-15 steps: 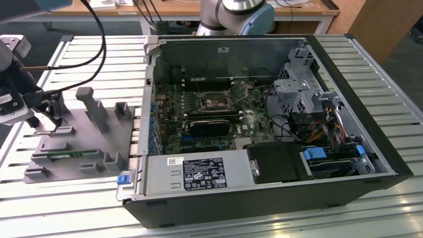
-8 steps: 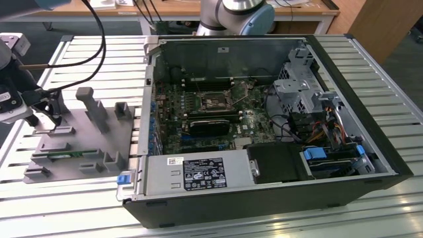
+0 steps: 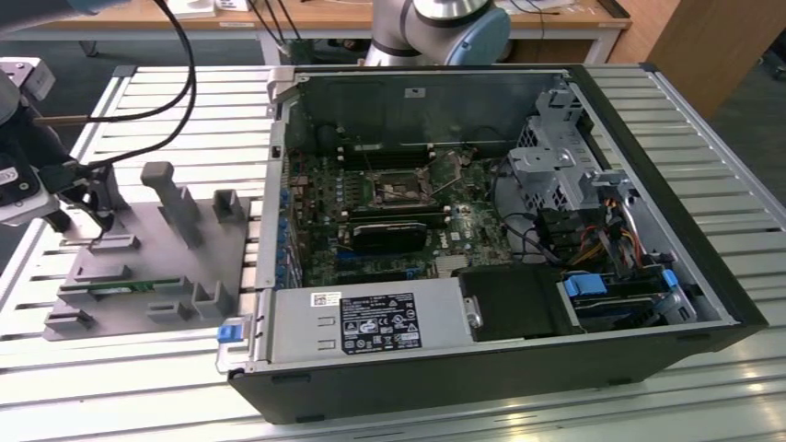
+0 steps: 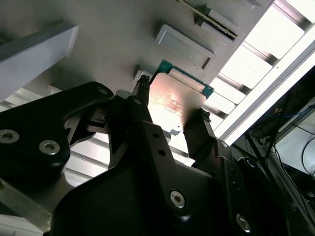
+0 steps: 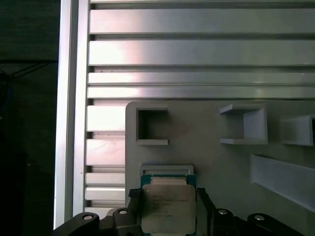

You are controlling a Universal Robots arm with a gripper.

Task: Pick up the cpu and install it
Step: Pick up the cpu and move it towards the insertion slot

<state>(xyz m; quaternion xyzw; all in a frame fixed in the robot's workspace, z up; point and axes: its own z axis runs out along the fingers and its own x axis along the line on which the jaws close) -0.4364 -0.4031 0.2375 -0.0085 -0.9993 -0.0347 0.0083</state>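
Cpu [image 5: 167, 209], a silvery square with a thin green rim, is pinched between the fingers of the hand [image 5: 167, 197]. It lies over the grey tray [image 5: 197, 128], near the tray's edge.

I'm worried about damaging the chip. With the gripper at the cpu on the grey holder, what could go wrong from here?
1. The gripper pinches the cpu only by two thin opposite edges, so it may slip or tilt.
2. The grey holder has a raised rim close beside the cpu, which could catch a corner.
3. The socket lies deep inside the computer case among cables, so a bump seems possible.
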